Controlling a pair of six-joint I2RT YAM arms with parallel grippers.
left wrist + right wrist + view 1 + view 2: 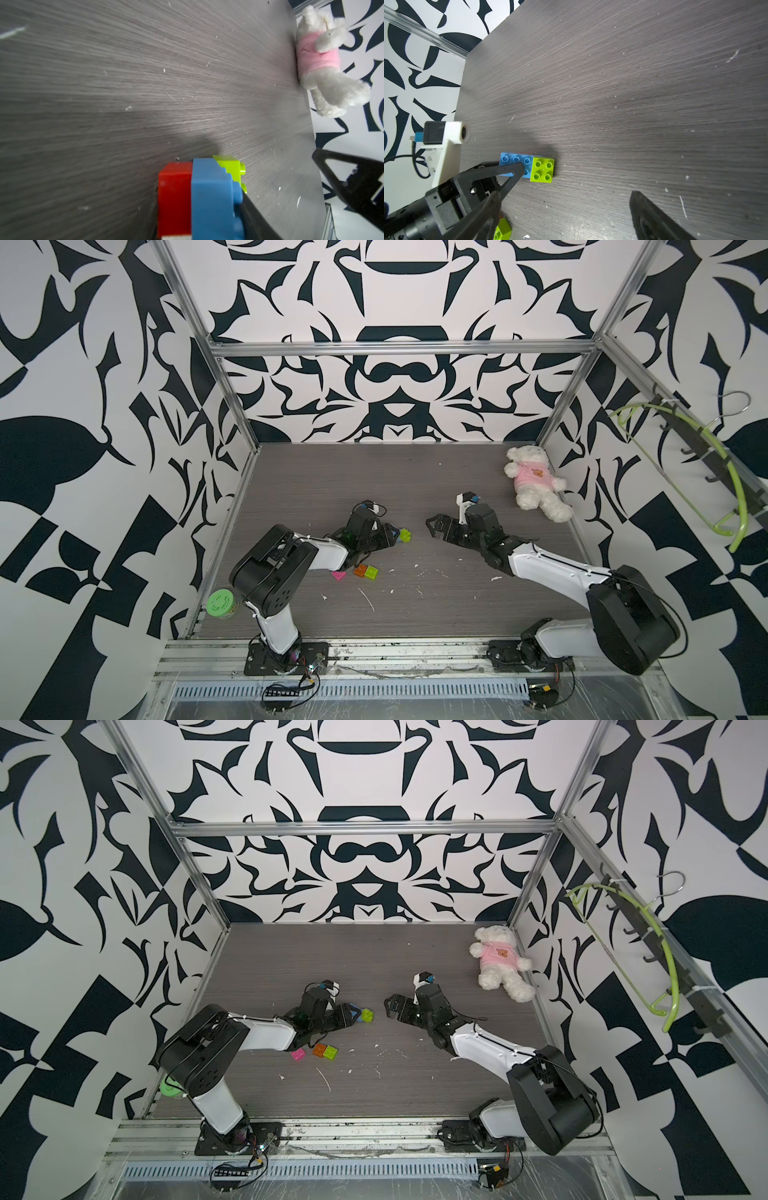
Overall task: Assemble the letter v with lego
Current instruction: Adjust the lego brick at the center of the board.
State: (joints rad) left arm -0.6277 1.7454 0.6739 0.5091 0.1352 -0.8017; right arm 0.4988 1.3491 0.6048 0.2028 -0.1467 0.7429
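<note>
My left gripper (395, 533) (199, 197) is shut on a small lego stack low over the table's middle: a blue brick (212, 197) (515, 160) on a red brick (174, 197), with a lime green brick (406, 535) (367, 1015) (542, 170) at the blue one's end. One left finger (508, 170) lies across the blue studs. Nearer the front lie a pink brick (338, 575) (297, 1054), an orange brick (360, 571) (319, 1050) and a second lime green brick (372, 572) (331, 1052), side by side. My right gripper (432, 529) (388, 1009) (564, 193) stands open and empty to the right of the stack.
A white teddy bear (536, 481) (503, 961) (324, 62) in a pink shirt lies at the back right corner. A green-lidded jar (220, 603) stands at the front left edge behind my left arm. A green hanger (706, 472) hangs on the right wall.
</note>
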